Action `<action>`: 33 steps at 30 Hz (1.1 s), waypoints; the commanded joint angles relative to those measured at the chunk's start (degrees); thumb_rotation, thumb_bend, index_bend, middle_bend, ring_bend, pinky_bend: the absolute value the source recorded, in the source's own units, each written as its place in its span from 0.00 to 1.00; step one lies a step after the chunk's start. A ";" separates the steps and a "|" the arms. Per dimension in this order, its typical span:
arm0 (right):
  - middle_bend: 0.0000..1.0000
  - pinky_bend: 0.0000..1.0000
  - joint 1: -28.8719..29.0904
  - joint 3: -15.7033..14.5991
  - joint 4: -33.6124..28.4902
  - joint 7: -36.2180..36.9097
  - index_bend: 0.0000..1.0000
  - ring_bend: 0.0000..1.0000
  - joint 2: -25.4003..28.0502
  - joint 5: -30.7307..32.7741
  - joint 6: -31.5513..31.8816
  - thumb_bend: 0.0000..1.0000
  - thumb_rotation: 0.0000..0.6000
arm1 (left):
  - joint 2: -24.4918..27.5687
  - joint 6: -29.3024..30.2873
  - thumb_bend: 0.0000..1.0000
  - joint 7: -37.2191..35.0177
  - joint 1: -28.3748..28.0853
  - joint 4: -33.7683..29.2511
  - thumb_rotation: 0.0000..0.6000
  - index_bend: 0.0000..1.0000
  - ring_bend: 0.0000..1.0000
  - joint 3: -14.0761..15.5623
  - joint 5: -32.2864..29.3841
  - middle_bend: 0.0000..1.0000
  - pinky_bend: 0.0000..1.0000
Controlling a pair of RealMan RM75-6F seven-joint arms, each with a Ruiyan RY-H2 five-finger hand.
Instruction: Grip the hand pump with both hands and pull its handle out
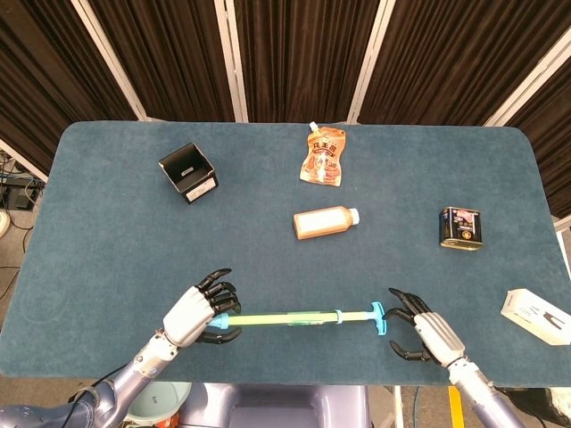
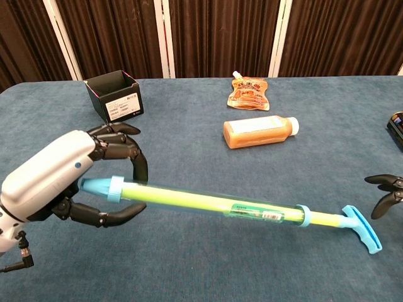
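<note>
The hand pump has a clear barrel with a yellow-green rod inside and a blue T-handle. It lies left to right near the table's front edge, with a short length of rod showing between barrel and handle. My left hand holds the barrel's left end, fingers curled around it, and that end looks slightly raised. My right hand hovers just right of the handle with its fingers spread, not touching it.
A black open box sits at the back left. An orange pouch and an orange bottle lie mid-table. A dark tin stands at the right, a white box at the front right corner.
</note>
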 commanded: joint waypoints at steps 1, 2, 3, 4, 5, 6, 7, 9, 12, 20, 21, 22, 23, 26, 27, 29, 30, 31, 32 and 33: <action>0.00 0.00 -0.01 -0.35 0.30 0.32 0.34 0.00 -0.42 -0.47 0.78 0.42 1.00 | -1.16 1.87 0.48 -1.48 0.06 1.77 1.00 0.70 0.35 -0.71 0.28 0.54 0.20; 0.00 0.00 -0.02 -0.37 0.01 0.22 0.34 0.00 -0.48 -0.71 1.26 0.42 1.00 | -1.64 2.65 0.48 -1.91 -0.04 2.28 1.00 0.70 0.35 -0.88 0.52 0.55 0.20; 0.00 0.00 -0.05 -0.38 -0.24 0.06 0.34 0.00 -0.48 -0.81 1.62 0.42 1.00 | -2.08 3.11 0.48 -2.34 -0.07 2.92 1.00 0.70 0.36 -0.91 0.68 0.55 0.20; 0.00 0.00 -0.05 -0.33 -0.69 -0.27 0.34 0.00 -0.43 -0.91 2.06 0.42 1.00 | -2.61 3.60 0.48 -2.94 -0.03 3.78 1.00 0.70 0.36 -0.92 0.76 0.55 0.20; 0.00 0.00 -0.02 -0.28 -1.08 -0.59 0.34 0.00 -0.36 -0.98 2.34 0.42 1.00 | -3.01 3.88 0.48 -3.34 0.01 4.41 1.00 0.70 0.36 -0.93 0.77 0.56 0.20; 0.00 0.00 0.01 -0.25 -1.51 -0.94 0.34 0.00 -0.26 -1.07 2.59 0.42 1.00 | -3.41 4.16 0.48 -3.74 0.03 5.06 1.00 0.70 0.36 -0.94 0.79 0.56 0.20; 0.00 0.00 0.04 -0.22 -1.82 -1.21 0.34 0.00 -0.21 -1.12 2.75 0.42 1.00 | -3.67 4.29 0.48 -4.04 0.04 5.44 1.00 0.70 0.36 -0.94 0.78 0.56 0.20; 0.00 0.00 0.13 -0.08 -2.45 -1.79 0.34 0.00 -0.12 -1.15 3.00 0.42 1.00 | -4.15 4.52 0.48 -4.64 0.08 6.11 1.00 0.70 0.37 -0.96 0.70 0.57 0.20; 0.00 0.00 0.41 0.25 -3.88 -2.12 0.34 0.00 -0.05 -1.04 3.23 0.42 1.00 | -5.15 5.34 0.48 -6.01 0.16 6.89 1.00 0.70 0.38 -0.93 0.76 0.57 0.20; 0.00 0.00 1.22 -0.06 -3.40 -1.29 0.33 0.00 -1.61 0.48 0.42 0.42 1.00 | -5.91 5.63 0.48 -7.17 0.55 9.48 1.00 0.71 0.38 -0.82 0.19 0.57 0.20; 0.00 0.00 1.33 -0.08 -3.05 -0.92 0.32 0.00 -1.96 0.68 0.04 0.42 1.00 | -5.84 5.56 0.48 -7.25 0.60 9.65 1.00 0.71 0.38 -0.81 0.08 0.57 0.20; 0.00 0.00 1.45 -0.09 -2.66 -0.48 0.32 0.00 -2.34 0.85 -0.31 0.42 1.00 | -5.79 5.42 0.48 -7.30 0.66 9.85 1.00 0.71 0.38 -0.77 -0.03 0.57 0.20; 0.00 0.00 1.62 -0.14 -2.03 0.09 0.32 0.00 -2.90 0.97 -0.69 0.42 1.00 | -5.70 5.13 0.48 -7.43 0.76 10.15 1.00 0.71 0.38 -0.62 -0.17 0.57 0.20; 0.00 0.00 1.96 -0.39 -0.46 1.06 0.32 0.00 -4.05 0.98 -1.37 0.42 1.00 | -5.56 4.46 0.48 -7.71 1.07 10.92 1.00 0.71 0.38 -0.24 -0.49 0.57 0.20; 0.00 0.00 2.02 -0.48 -0.05 1.35 0.32 0.00 -4.33 1.00 -1.56 0.42 1.00 | -5.54 4.34 0.48 -7.85 1.17 11.17 1.00 0.71 0.38 -0.15 -0.57 0.57 0.20; 0.00 0.00 2.16 -0.69 0.69 2.19 0.32 0.00 -4.91 1.06 -1.94 0.42 1.00 | -5.55 4.23 0.48 -8.22 1.41 11.75 1.00 0.71 0.38 -0.03 -0.79 0.57 0.20; 0.00 0.00 2.28 -0.84 1.31 3.02 0.32 0.00 -5.36 1.10 -2.23 0.42 1.00 | -5.58 4.10 0.48 -8.69 1.58 12.12 1.00 0.71 0.38 0.07 -0.96 0.57 0.20; 0.00 0.00 2.37 -0.95 1.77 3.57 0.32 0.00 -5.67 1.14 -2.48 0.42 1.00 | -5.61 4.01 0.48 -9.11 1.70 12.30 1.00 0.71 0.38 0.14 -1.08 0.57 0.20; 0.00 0.00 2.49 -1.04 2.25 4.10 0.31 0.00 -5.99 1.20 -2.78 0.42 1.00 | -5.66 3.89 0.48 -9.45 1.79 12.49 1.00 0.71 0.38 0.22 -1.18 0.57 0.20; 0.00 0.00 2.60 -1.09 2.65 4.61 0.31 0.00 -6.27 1.21 -2.96 0.42 1.00 | -5.72 3.76 0.48 -9.70 1.86 12.71 1.00 0.71 0.38 0.32 -1.24 0.57 0.20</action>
